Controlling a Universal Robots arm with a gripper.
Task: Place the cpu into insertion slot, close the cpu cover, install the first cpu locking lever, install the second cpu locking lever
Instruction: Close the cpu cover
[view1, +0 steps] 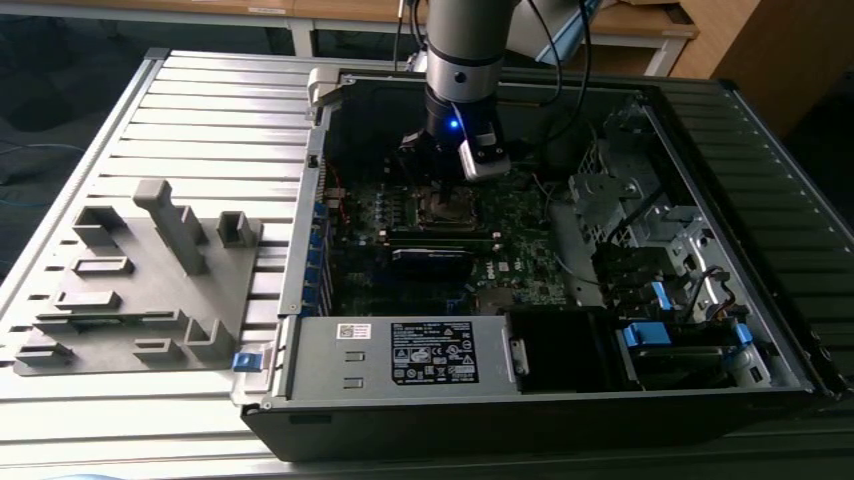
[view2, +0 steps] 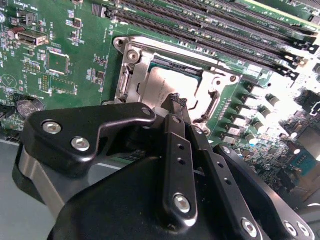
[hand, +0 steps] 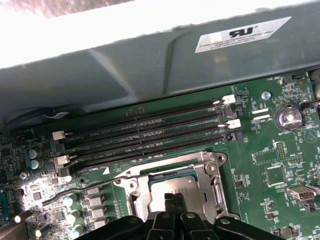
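Observation:
The cpu (view2: 161, 84) lies flat in the insertion slot (view1: 441, 210), its silvery top showing in both wrist views (hand: 172, 185). The cpu cover (view2: 134, 67), a silver frame, lies down around the chip (hand: 141, 195). My gripper (view2: 177, 103) hangs just above the chip's near edge with its black fingers (hand: 167, 201) pressed together and nothing visibly between them. A thin wire lever (hand: 85, 189) runs out sideways from the socket's corner. In the exterior view the arm reaches down into the open case over the socket, gripper (view1: 443, 188) low.
Long black memory slots (hand: 150, 135) run beside the socket, close to the grey case wall (hand: 150, 65). A coin battery (hand: 289, 117) sits on the green board. A labelled power supply box (view1: 427, 355) fills the case front. A grey parts holder (view1: 134, 280) stands at the exterior view's left.

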